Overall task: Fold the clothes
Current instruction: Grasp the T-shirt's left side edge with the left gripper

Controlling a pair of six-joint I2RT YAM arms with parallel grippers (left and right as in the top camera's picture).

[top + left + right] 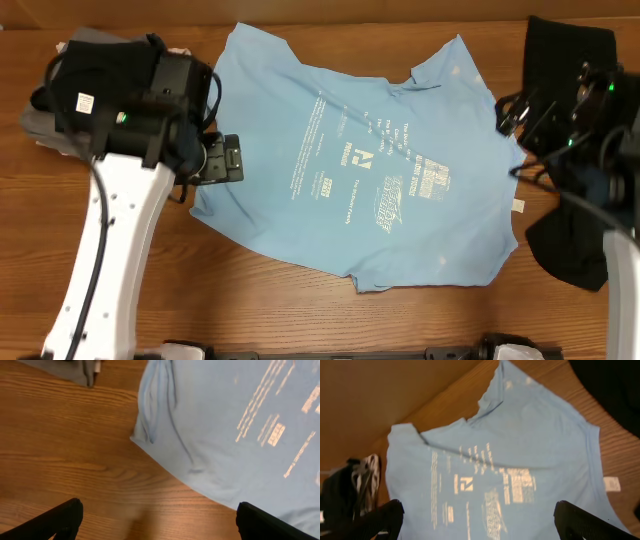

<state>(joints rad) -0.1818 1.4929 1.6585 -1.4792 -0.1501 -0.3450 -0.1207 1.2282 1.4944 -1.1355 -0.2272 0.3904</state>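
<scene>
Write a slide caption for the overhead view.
Light blue T-shirt spread print-up on the wooden table, black garment beside it.

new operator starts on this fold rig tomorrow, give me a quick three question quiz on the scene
1. True or false: the T-shirt lies spread out with its print facing up.
2. What lies under the right arm? A) black garment B) a towel C) a box
3. Fill in: the left gripper and the right gripper are both ____.

Key: 1 true; 2 A; 3 open.
</scene>
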